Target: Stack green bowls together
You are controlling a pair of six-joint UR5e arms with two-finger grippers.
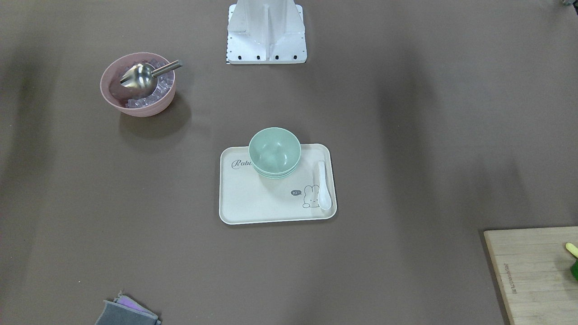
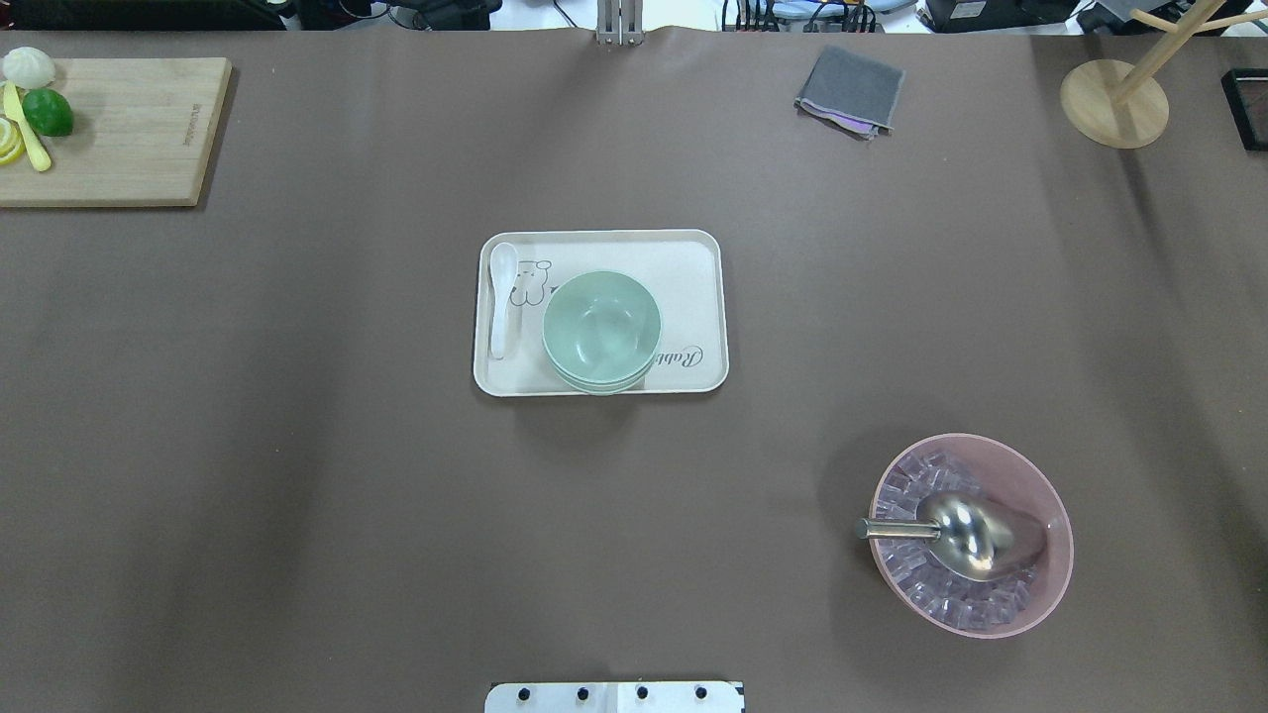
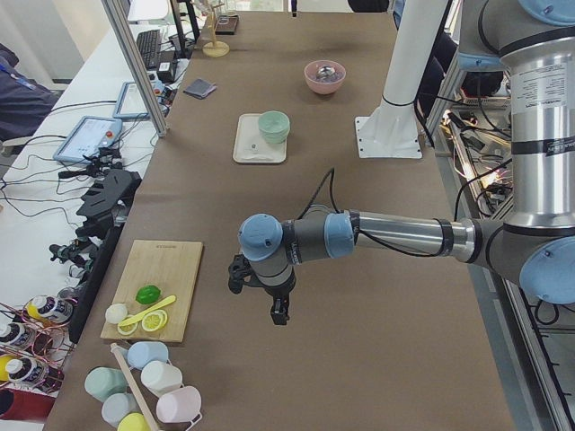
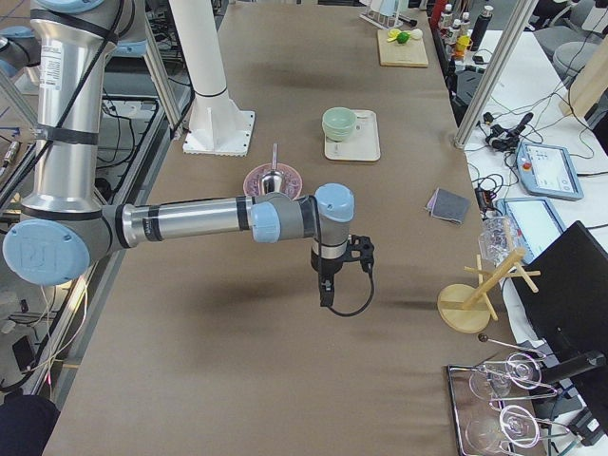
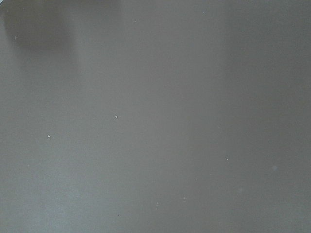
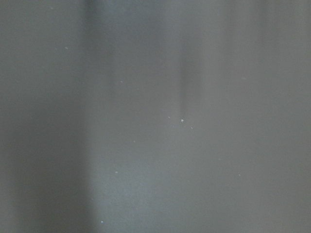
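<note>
The green bowls point(image 1: 274, 151) sit nested in one stack on the cream tray point(image 1: 253, 203), at its edge nearer the robot. The stack also shows in the overhead view point(image 2: 601, 327) and both side views point(image 3: 274, 126) point(image 4: 339, 123). Neither gripper shows in the overhead or front views. My left gripper point(image 3: 279, 314) hangs above bare table near the cutting board, far from the bowls. My right gripper point(image 4: 325, 293) hangs above bare table past the pink bowl. I cannot tell whether either is open or shut. Both wrist views show only brown table.
A white spoon point(image 1: 323, 185) lies on the tray. A pink bowl point(image 2: 1040, 495) holds ice cubes and a metal scoop point(image 2: 956, 535). A cutting board point(image 2: 129, 129) with a lime, a grey cloth point(image 2: 850, 89) and a wooden rack point(image 2: 1114, 99) sit at the far edge.
</note>
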